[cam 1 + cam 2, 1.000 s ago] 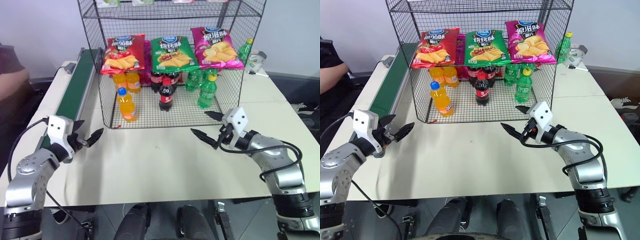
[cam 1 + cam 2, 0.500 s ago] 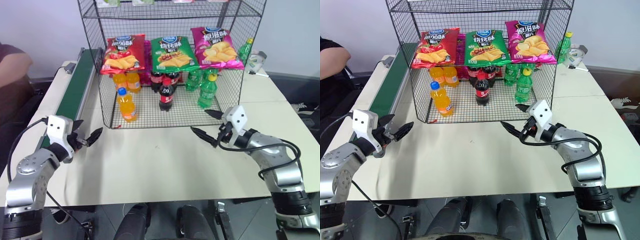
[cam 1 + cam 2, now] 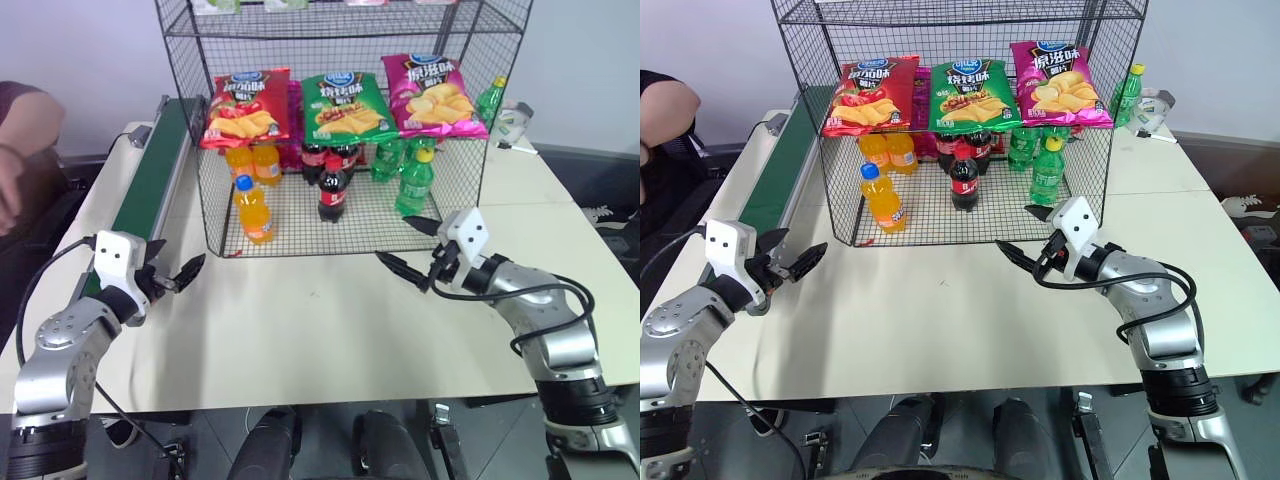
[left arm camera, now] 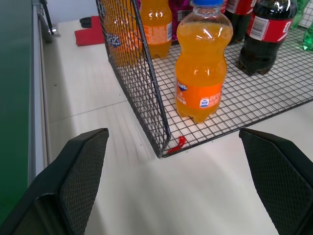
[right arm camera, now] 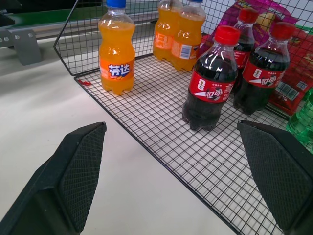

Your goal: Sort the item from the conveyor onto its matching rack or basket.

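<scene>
I'm seeing the orange soda bottle (image 3: 254, 210) standing on the rack (image 3: 340, 130) floor, front left corner, already sorted. Right hand (image 3: 412, 246) is creeping closer to the rack, spread wide, empty; left hand (image 3: 170, 279) waiting wide beside the conveyor (image 3: 150, 180).

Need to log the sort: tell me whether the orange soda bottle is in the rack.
In: the orange soda bottle stands upright on the rack's mesh floor.
</scene>
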### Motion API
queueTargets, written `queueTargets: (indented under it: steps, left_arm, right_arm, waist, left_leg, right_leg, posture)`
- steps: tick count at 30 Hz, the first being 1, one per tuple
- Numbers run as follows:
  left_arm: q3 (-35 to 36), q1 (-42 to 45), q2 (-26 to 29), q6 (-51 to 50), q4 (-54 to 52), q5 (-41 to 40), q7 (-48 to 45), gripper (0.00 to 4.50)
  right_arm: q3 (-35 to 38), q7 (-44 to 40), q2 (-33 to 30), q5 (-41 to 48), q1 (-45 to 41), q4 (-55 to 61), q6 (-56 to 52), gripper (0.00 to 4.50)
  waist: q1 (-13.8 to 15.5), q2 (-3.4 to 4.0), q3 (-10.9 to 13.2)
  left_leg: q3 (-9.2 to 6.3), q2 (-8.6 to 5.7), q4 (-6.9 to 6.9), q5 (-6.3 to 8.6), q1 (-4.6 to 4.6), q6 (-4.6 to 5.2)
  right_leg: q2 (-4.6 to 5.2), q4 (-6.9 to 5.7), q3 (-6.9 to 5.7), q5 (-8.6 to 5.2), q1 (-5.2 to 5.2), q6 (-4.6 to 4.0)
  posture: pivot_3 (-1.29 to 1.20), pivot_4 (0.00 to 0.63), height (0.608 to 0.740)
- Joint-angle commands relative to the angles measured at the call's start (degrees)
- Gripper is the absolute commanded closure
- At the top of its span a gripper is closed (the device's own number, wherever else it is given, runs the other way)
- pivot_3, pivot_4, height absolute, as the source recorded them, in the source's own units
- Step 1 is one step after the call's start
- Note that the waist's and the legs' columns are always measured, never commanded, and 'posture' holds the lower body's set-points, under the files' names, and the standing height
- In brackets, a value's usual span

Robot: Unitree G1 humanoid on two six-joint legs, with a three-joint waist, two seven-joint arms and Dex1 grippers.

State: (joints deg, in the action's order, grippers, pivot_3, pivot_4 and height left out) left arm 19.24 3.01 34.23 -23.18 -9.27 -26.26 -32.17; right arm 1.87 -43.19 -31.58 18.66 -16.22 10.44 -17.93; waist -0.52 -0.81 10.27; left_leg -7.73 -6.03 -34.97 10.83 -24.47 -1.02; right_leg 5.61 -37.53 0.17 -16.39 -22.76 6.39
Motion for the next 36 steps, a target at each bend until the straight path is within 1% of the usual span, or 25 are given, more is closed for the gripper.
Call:
queueTargets:
  steps: [1,11,23,26,36]
  left_arm:
    - [2.31,0.55,0.18,1.55,-1.57,0.17,1.01,0.04]
    - [3.43,0.59,-0.47,2.14,-1.13,0.39,3.32,0.04]
    - [4.75,-0.09,0.12,-0.60,-1.44,-0.75,3.88,0.04]
    - [5.62,-0.09,-0.24,-2.72,-1.76,-2.31,4.37,0.04]
    - [6.25,-0.23,-0.04,-2.19,-1.99,-2.21,4.04,0.04]
  right_arm:
    - [-0.36,-0.18,0.78,-0.22,-1.63,-0.28,1.86,0.00]
    - [-0.87,-0.80,0.97,-0.40,-3.11,-1.71,2.56,0.00]
    - [-1.03,-0.94,1.03,-0.49,-3.43,-2.40,3.08,0.00]
    - [-1.14,-0.87,1.16,-0.56,-3.54,-2.49,3.11,0.00]
    - [-1.34,-0.84,1.62,-0.73,-3.69,-2.71,3.36,0.00]
  waist:
    - [-0.02,0.00,0.00]
    - [0.00,0.01,0.01]
    - [-0.03,0.01,0.01]
    - [-0.03,0.01,0.01]
    - [-0.03,0.01,0.01]
  left_leg:
    - [0.00,0.00,0.00,0.00,0.00,0.00]
    - [0.00,0.00,0.01,0.00,0.00,0.00]
    - [0.00,0.00,0.01,0.00,0.00,0.00]
    - [0.00,0.00,0.01,0.00,0.00,0.00]
    - [0.00,0.00,0.02,0.00,0.00,0.00]
  right_leg:
    - [0.00,0.00,0.00,0.00,0.00,0.00]
    - [0.00,0.01,0.00,0.00,-0.01,0.00]
    - [-0.01,0.01,0.00,0.00,-0.01,0.01]
    - [-0.01,0.01,0.00,0.00,-0.01,0.01]
    - [-0.01,0.01,0.00,0.00,-0.01,0.00]
  posture:
    - [0.00,0.150,0.740]
    - [0.00,0.150,0.740]
    - [0.00,0.150,0.740]
    - [0.00,0.150,0.740]
    - [0.00,0.150,0.740]
